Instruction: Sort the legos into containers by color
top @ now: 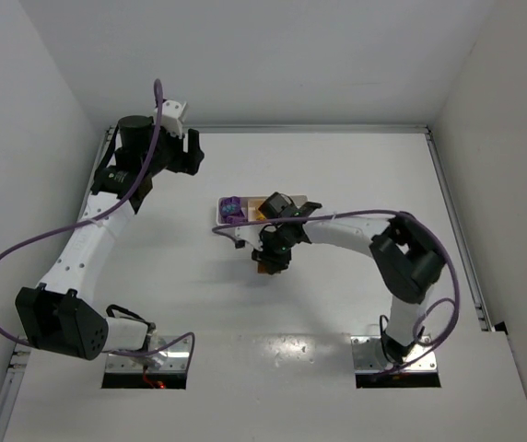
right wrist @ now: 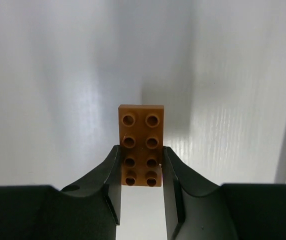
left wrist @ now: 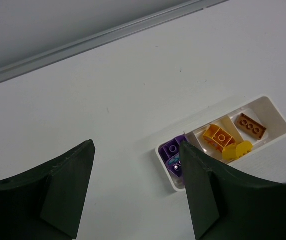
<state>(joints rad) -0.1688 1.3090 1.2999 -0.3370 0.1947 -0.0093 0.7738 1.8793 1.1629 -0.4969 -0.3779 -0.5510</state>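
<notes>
Right gripper [right wrist: 141, 152]: jaws closed on an orange-brown lego [right wrist: 141, 131], a 2x4 brick, studs facing the wrist cam. One finger [right wrist: 112, 167] presses its left long side and the other its right, and approx. half the brick sticks out past the tips. White table [right wrist: 48, 100] lies beyond the tips; whether the brick rests on it can't be told. In the top view, this gripper sits just on the near side of the tray [top: 221, 201]. Left gripper [left wrist: 136, 150]: jaws apart, nothing betw. them, well away from the tray [left wrist: 278, 116], which shows beyond its right finger [left wrist: 198, 190]. Tray contents, nearest that finger outward: purple legos [left wrist: 172, 149] in the end compartment, then an amber lego [left wrist: 219, 136] w/ a yellow piece [left wrist: 237, 150] beside it, then a brown lego [left wrist: 250, 126] at the far end.
</notes>
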